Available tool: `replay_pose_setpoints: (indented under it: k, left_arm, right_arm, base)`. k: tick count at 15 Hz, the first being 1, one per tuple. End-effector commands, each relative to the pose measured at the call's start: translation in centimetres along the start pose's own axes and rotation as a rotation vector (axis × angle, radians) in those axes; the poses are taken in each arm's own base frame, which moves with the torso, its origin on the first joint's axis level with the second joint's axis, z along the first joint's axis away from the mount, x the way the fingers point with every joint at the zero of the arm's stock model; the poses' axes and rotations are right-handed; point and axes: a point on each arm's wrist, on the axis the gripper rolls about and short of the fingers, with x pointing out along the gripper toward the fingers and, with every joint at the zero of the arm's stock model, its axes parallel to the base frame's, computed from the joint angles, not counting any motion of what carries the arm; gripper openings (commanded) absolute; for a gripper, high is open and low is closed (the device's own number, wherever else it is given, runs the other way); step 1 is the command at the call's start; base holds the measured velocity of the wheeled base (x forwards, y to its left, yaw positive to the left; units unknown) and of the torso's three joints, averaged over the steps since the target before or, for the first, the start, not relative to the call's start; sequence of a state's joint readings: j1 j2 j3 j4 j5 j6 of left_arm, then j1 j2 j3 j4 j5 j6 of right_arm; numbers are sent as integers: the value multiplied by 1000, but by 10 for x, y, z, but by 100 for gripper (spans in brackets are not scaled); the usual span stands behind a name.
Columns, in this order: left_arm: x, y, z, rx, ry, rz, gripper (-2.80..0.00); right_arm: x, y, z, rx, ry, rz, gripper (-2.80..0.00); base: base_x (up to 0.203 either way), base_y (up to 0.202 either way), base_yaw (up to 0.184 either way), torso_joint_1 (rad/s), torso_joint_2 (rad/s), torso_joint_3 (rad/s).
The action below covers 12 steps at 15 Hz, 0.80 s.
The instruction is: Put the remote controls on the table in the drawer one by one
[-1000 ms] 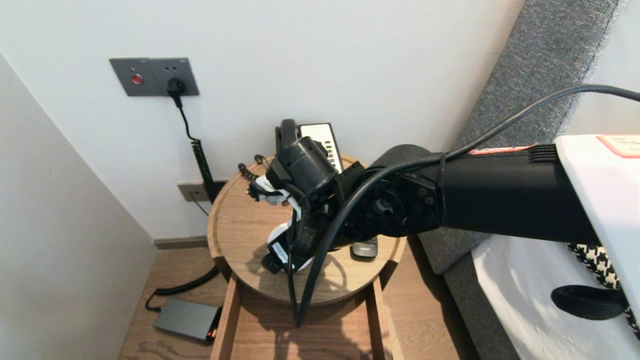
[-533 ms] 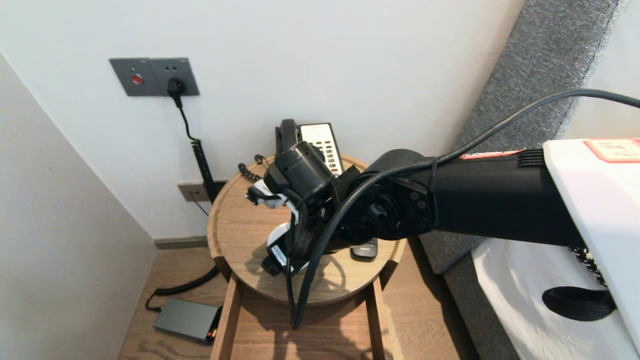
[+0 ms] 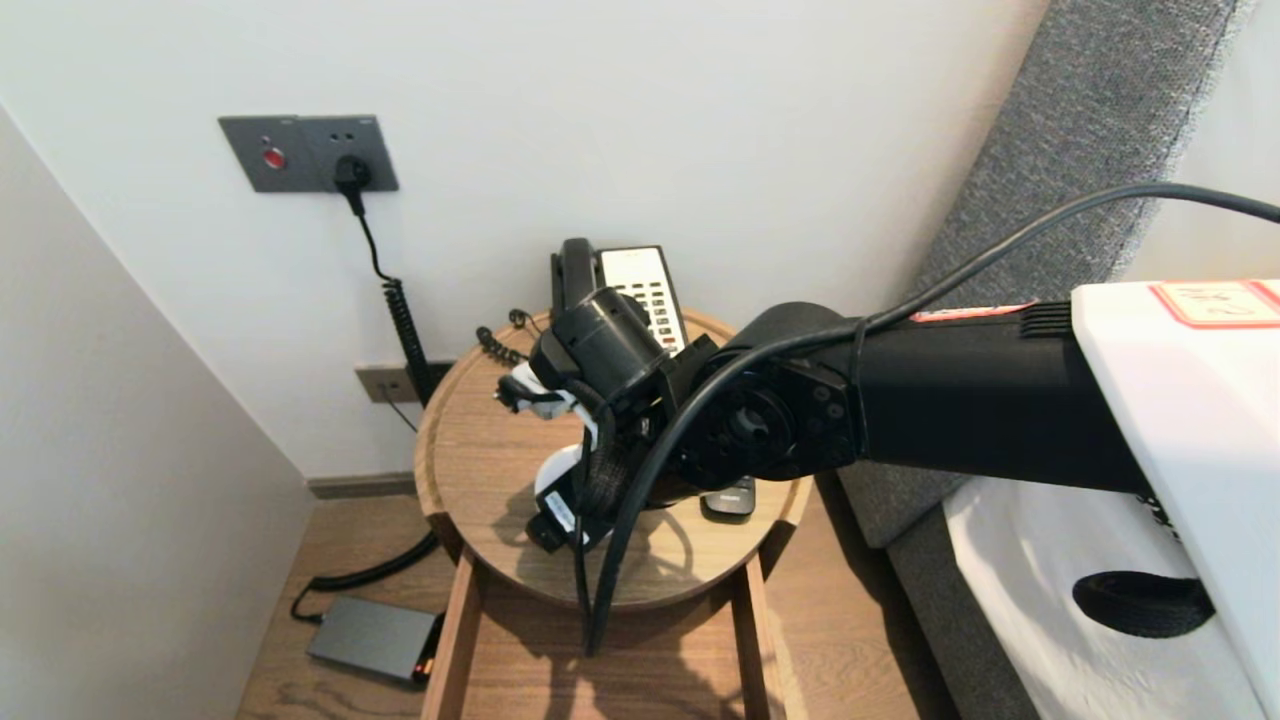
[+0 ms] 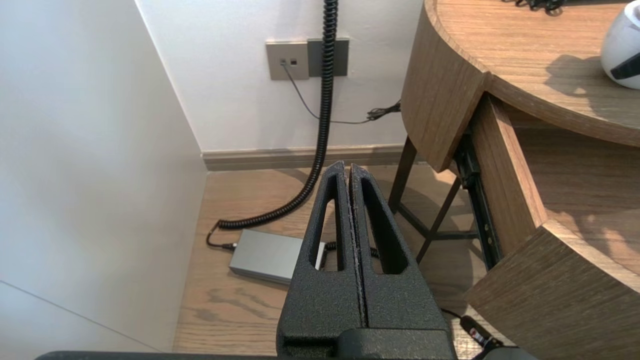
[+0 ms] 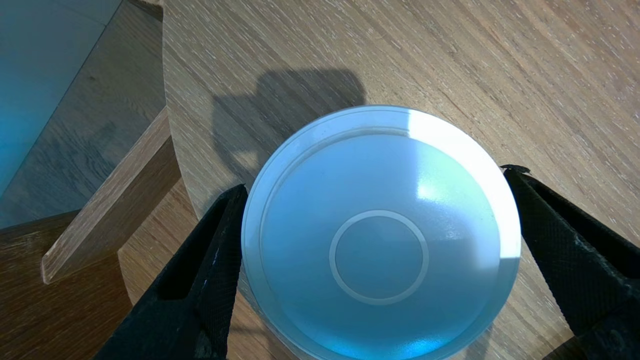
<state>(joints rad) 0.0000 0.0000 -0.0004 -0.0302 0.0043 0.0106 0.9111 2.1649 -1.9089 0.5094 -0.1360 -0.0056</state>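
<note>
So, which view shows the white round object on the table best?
The right wrist view: the white round object shows nearly its whole top, flanked by the right claw. The head view shows only a sliver behind the arm; the left wrist view, just its edge.

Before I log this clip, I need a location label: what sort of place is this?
Likely a hotel bedroom, at the bedside: a round wooden side table carries a phone, and a bed with a grey padded headboard stands right beside it.

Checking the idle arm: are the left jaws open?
No, the left gripper shows its jaws pressed flat together, no gap.
</note>
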Motion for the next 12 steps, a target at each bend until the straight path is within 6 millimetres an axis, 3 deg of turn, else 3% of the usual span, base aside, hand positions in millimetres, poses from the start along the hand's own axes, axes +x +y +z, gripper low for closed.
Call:
replay_pose_setpoints:
  k: [1,2,3,9,12]
  left_arm:
    - [1,0,-4,0,11,-1,-280]
    - [1,0,-4,0,11,-1,-280]
    - [1,0,-4,0,11,0,-280]
    - [1,0,-4,0,11,0,-280]
    - [1,0,-4,0,11,0,-280]
  right_arm:
    - [0,1,-1,-4,6,2,0]
    - [1,2,-1,-5,7,2,0]
    - [1,2,-1,-5,7,2,-280]
    - [-2,1,-1,-2,5,1,-280]
    - [-23,-3,8,8,-47,-14,-280]
  base:
    - [0,0,0,0,0,0]
    - [0,0,0,0,0,0]
    - [0,0,0,0,0,0]
    - [0,0,0,0,0,0]
    - [0,0,0,0,0,0]
